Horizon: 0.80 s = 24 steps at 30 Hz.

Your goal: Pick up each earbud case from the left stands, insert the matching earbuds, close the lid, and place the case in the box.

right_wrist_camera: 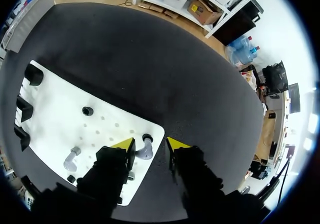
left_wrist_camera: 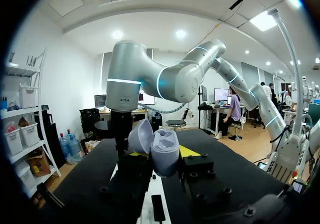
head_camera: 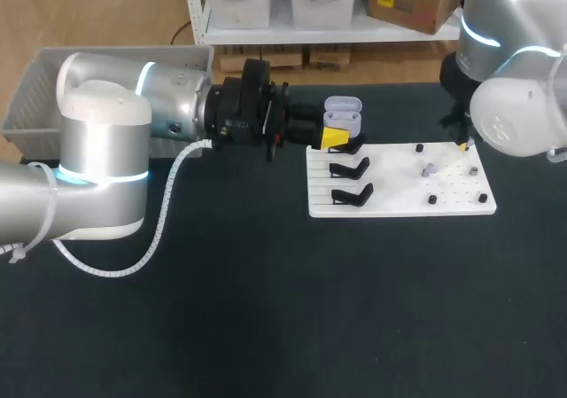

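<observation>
An open lavender earbud case (head_camera: 343, 111) is held over the far left corner of the white board (head_camera: 399, 205), with my left gripper (head_camera: 338, 128) shut on it. In the left wrist view the case (left_wrist_camera: 161, 150) sits upright between the yellow tips, lid tilted back and both wells empty. My right gripper (right_wrist_camera: 150, 144) hangs open over the board's far right corner (right_wrist_camera: 155, 130). A lavender earbud (right_wrist_camera: 145, 152) on a black peg lies between its fingers, close to one fingertip (right_wrist_camera: 125, 144). A second earbud (head_camera: 429, 169) rests near the board's middle.
Three empty black stands (head_camera: 351, 167) (head_camera: 353, 194) line the board's left side. Small black pegs (head_camera: 432, 199) dot its right half. A grey basket (head_camera: 44, 79) stands at the table's far left. My left arm spans the table's left half.
</observation>
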{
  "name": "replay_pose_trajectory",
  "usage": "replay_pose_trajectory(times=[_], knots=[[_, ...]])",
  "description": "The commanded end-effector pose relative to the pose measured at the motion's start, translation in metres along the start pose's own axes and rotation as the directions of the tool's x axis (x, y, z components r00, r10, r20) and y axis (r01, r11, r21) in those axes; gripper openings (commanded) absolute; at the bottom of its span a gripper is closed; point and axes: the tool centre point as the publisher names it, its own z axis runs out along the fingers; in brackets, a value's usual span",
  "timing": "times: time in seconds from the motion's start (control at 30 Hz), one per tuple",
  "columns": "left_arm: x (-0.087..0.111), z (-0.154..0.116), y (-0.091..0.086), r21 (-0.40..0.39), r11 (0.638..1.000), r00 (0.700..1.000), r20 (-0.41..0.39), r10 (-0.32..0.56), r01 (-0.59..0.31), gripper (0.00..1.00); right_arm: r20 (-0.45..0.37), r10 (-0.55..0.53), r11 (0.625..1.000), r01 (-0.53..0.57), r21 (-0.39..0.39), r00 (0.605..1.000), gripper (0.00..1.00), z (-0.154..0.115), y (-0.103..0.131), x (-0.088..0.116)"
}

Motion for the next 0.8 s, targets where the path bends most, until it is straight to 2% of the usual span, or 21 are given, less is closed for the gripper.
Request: replay_pose_trajectory(times=[0.03, 0.17, 0.3, 0.33, 0.37, 0.63, 0.8], knots=[[0.001, 0.000, -0.001, -0.004, 1.000, 1.000, 0.002, 0.002, -0.002, 0.00, -0.001, 0.002, 1.000, -0.002, -0.001, 1.000, 0.35, 0.001, -0.001, -0.001], [0.001, 0.000, -0.001, -0.004, 1.000, 1.000, 0.002, 0.002, -0.002, 0.00, -0.002, 0.003, 1.000, -0.003, -0.004, 1.000, 0.31, 0.001, -0.001, -0.001], [0.001, 0.000, -0.001, -0.004, 1.000, 1.000, 0.002, 0.002, -0.002, 0.00, -0.002, -0.001, 1.000, 0.001, 0.001, 1.000, 0.10, 0.000, 0.000, 0.000], [0.001, 0.000, -0.001, -0.004, 1.000, 1.000, 0.002, 0.002, -0.002, 0.00, -0.002, -0.001, 1.000, 0.001, 0.002, 1.000, 0.07, -0.001, 0.001, 0.000], [0.001, 0.000, -0.001, -0.004, 1.000, 1.000, 0.002, 0.002, -0.002, 0.00, -0.002, -0.002, 1.000, 0.002, 0.003, 1.000, 0.00, -0.002, 0.001, 0.000], [0.001, 0.000, -0.001, -0.004, 1.000, 1.000, 0.002, 0.002, -0.002, 0.00, 0.007, -0.003, 0.999, 0.002, 0.033, 1.000, 0.00, -0.028, 0.010, 0.009], [0.001, 0.000, -0.001, -0.004, 1.000, 1.000, 0.002, 0.002, -0.002, 0.00, 0.003, 0.021, 0.998, -0.021, 0.051, 1.000, 0.00, -0.070, 0.022, 0.021]])
